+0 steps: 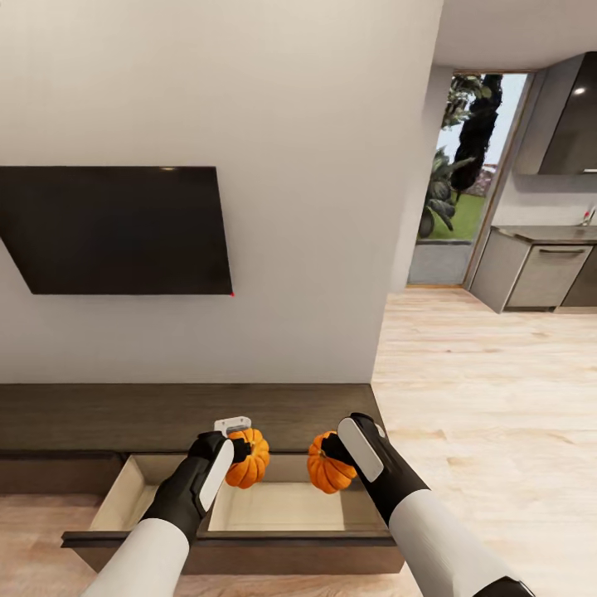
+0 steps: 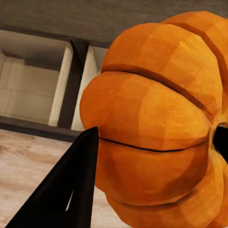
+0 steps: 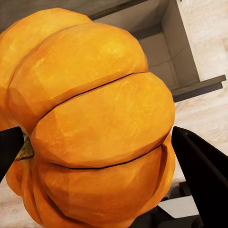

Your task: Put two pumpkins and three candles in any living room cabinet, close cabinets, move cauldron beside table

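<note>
Two orange ribbed pumpkins hang over the open drawer (image 1: 282, 506) of the long dark-brown cabinet (image 1: 182, 414). My left gripper (image 1: 240, 449) is shut on the left pumpkin (image 1: 249, 458), which looms large in the left wrist view (image 2: 156, 123). Just to its right, my right gripper (image 1: 332, 452) is shut on the other pumpkin (image 1: 327, 466), seen close in the right wrist view (image 3: 95, 123). Both pumpkins are held above the drawer's pale interior, a short gap between them. The drawer's inside (image 2: 28, 90) and its corner (image 3: 185, 52) show behind the pumpkins.
A dark flat screen (image 1: 116, 228) hangs on the white wall above the cabinet. Light wood floor (image 1: 489, 390) stretches to the right toward grey kitchen units (image 1: 543, 269) and a glass door (image 1: 464, 178). The pulled-out drawer front (image 1: 232, 547) stands close before me.
</note>
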Robot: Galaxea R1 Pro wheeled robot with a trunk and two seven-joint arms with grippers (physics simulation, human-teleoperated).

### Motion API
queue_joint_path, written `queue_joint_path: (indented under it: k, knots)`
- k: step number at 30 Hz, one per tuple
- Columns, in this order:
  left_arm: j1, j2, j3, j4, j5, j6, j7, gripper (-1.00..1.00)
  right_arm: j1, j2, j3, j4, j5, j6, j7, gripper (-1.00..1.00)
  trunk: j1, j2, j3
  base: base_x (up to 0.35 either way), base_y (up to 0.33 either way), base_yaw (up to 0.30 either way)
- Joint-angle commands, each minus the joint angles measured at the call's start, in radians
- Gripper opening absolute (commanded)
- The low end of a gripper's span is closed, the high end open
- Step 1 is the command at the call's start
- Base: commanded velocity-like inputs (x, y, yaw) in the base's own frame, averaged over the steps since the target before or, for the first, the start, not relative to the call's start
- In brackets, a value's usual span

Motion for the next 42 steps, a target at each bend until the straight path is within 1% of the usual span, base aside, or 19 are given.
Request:
queue_joint_path:
  k: [1, 6, 11, 15, 19, 26, 42]
  knots:
    - [0.000, 0.000, 0.000, 0.000, -0.002, 0.000, 0.004, -1.00, 0.000, 0.000, 0.000, 0.000, 0.000, 0.000, -0.003, -1.00, 0.004, -0.007, -0.003, 0.000, 0.000, 0.000]
    - [0.000, 0.000, 0.000, 0.003, 0.000, -0.004, 0.004, -1.00, 0.000, 0.000, -0.003, 0.002, 0.000, 0.000, -0.003, -1.00, 0.023, -0.042, -0.019, 0.000, 0.000, 0.000]
    - [-0.001, -0.001, 0.000, 0.024, 0.000, -0.039, 0.005, -1.00, 0.000, 0.000, -0.004, 0.003, 0.001, 0.003, -0.002, -1.00, 0.042, -0.077, -0.035, 0.000, 0.000, 0.000]
    - [-0.001, -0.009, 0.000, 0.044, 0.000, -0.057, 0.005, -1.00, 0.000, 0.000, -0.001, 0.005, 0.001, 0.003, -0.002, -1.00, 0.058, -0.105, -0.047, 0.000, 0.000, 0.000]
    - [-0.001, -0.013, 0.000, 0.050, 0.000, -0.071, 0.005, -1.00, 0.000, 0.000, 0.000, 0.005, 0.001, 0.003, -0.002, -1.00, 0.073, -0.133, -0.060, 0.000, 0.000, 0.000]
    - [-0.001, -0.013, 0.000, 0.053, -0.001, -0.095, 0.005, -1.00, 0.000, 0.000, -0.001, 0.009, 0.000, 0.002, -0.002, -1.00, 0.100, -0.182, -0.082, 0.000, 0.000, 0.000]
    - [-0.001, -0.014, 0.000, 0.067, -0.001, -0.102, 0.006, -1.00, 0.000, 0.000, 0.000, 0.010, 0.001, -0.003, -0.002, -1.00, 0.161, -0.294, -0.132, 0.000, 0.000, 0.000]
